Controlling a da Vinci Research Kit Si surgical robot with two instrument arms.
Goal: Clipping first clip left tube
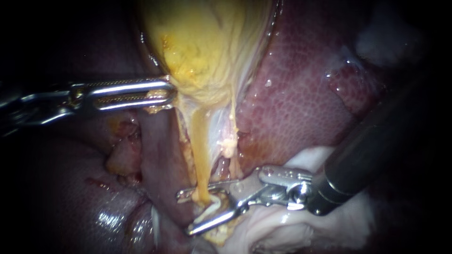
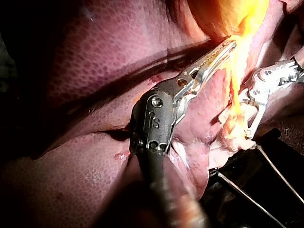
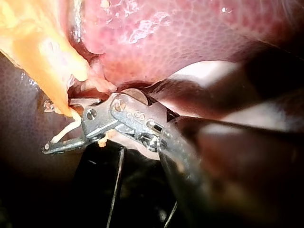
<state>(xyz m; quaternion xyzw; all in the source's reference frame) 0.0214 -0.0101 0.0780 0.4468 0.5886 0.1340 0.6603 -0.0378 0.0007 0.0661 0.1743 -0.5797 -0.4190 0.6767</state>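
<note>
The right instrument (image 1: pixel 186 212) holds its jaws spread, holding an open white clip, astride the yellow left tube (image 1: pixel 200 155), which drops from the gallbladder (image 1: pixel 207 47) straight across them, while the left instrument (image 1: pixel 170 94) clamps the gallbladder's neck above.

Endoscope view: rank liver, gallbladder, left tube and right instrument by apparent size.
1. liver
2. gallbladder
3. right instrument: its shaft lies nearer the camera, so its rank against the gallbladder is unsure
4. left tube, a thin strand
</note>
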